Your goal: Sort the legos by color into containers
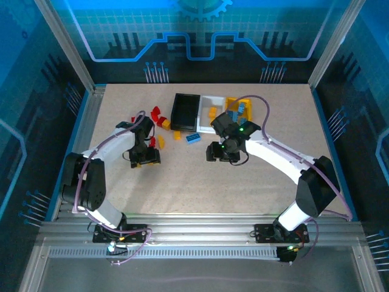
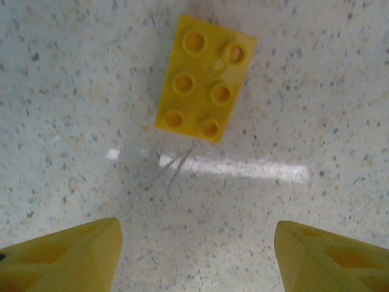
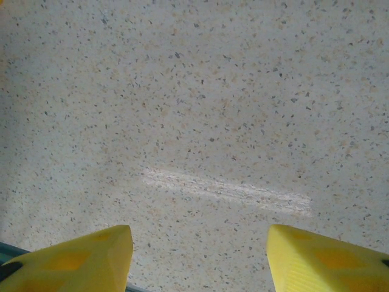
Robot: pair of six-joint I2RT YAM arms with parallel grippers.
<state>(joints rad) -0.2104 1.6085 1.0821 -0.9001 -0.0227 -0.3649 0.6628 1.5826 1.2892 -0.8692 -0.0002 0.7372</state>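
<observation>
The right arm (image 1: 273, 149) hides part of the white bin (image 1: 213, 98) and yellow bin (image 1: 231, 101).

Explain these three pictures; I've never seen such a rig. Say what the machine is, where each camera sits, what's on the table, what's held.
Two robot arms are bolted at the near edge of a table. One picture looks down from above and behind them; the other two come from a camera on each wrist. On the table stand a black bin, a white bin and a yellow bin, with red bricks and a blue brick loose beside them. The yellow left fingers stand apart, empty, a yellow brick lying ahead of them. The right fingers are apart, over bare table.
</observation>
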